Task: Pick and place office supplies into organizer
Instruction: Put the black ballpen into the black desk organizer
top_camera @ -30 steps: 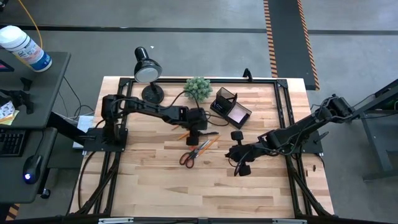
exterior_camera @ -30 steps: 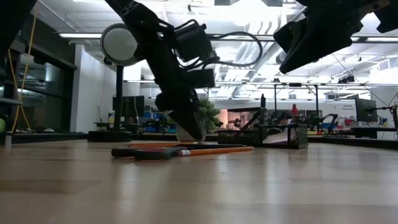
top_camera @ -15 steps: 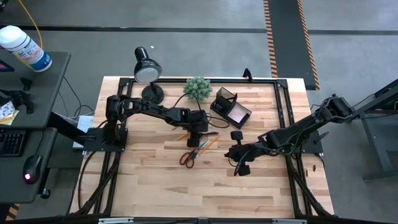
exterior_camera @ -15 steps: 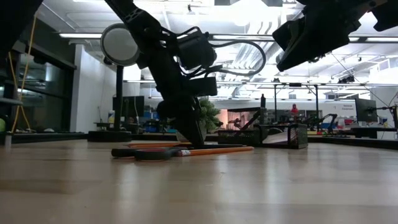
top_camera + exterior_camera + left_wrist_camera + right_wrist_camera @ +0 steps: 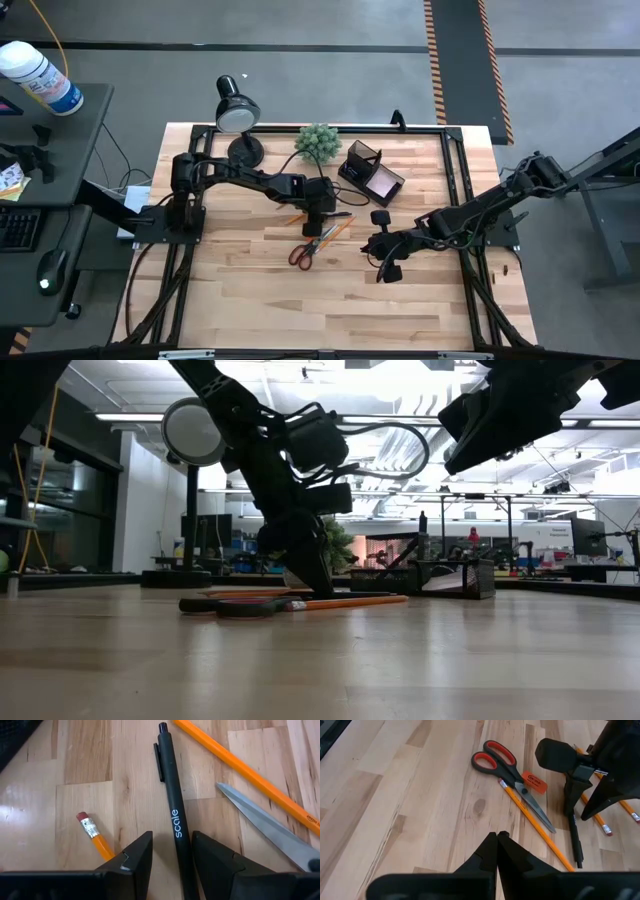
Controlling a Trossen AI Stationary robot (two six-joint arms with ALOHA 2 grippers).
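Observation:
My left gripper (image 5: 318, 214) is open and low over the table's middle, pointing down. Its fingers stand on either side of a black pen (image 5: 175, 820) that lies flat on the wood. A pencil's eraser end (image 5: 92, 832) lies just beside one finger, and another orange pencil (image 5: 250, 775) and a scissors blade (image 5: 265, 827) lie beyond the other. The red-and-black-handled scissors (image 5: 308, 247) lie flat nearer the near edge. The dark organizer (image 5: 368, 170) stands toward the far edge with the pink pad (image 5: 383, 183) in its tray. My right gripper (image 5: 497, 840) is shut and hovers right of the scissors. My left gripper comes at the black pen's lower barrel (image 5: 181, 851) from above, one finger on each side, across its length. The pen lies flat on the table. I cannot tell whether the nearer finger (image 5: 210, 860) touches it.
A green plant ball (image 5: 318, 142) and a black desk lamp (image 5: 237, 112) stand at the far edge, left of the organizer. A small orange tag (image 5: 535, 783) lies by the scissors' pivot. Bare wood stretches across the near half of the table (image 5: 330, 310).
My left gripper has come down a little over the pen and shifted slightly toward the table's right. The pen, pencils and scissors lie where they were. My right arm has kept still.

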